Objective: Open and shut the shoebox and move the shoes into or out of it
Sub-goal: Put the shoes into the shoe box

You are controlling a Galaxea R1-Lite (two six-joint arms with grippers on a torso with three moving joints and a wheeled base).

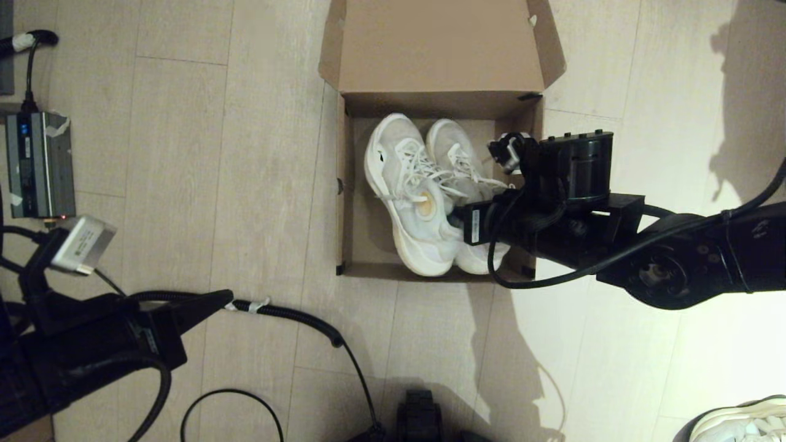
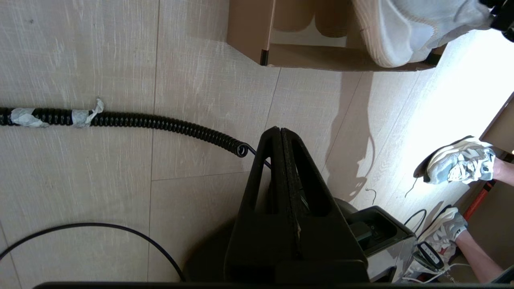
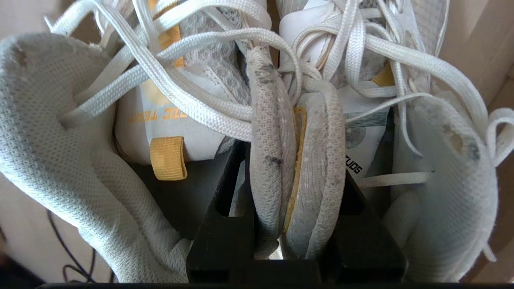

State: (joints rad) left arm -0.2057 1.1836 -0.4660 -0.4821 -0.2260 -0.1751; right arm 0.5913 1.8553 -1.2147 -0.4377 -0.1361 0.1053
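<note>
From the head view, the shoes (image 1: 424, 190) are being held over the open shoebox (image 1: 344, 184) on the floor (image 1: 184, 184); at the left wrist, the left pincer (image 2: 281, 136) is being held closed above the floor; at the right wrist, both inner collars are being pinched together by the right pincer (image 3: 295, 176)

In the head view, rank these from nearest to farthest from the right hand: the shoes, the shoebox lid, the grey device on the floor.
1. The shoes: pinched by their inner collars in the right hand.
2. The shoebox lid: open, beyond the box.
3. The grey device: far left, on the floor.
</note>
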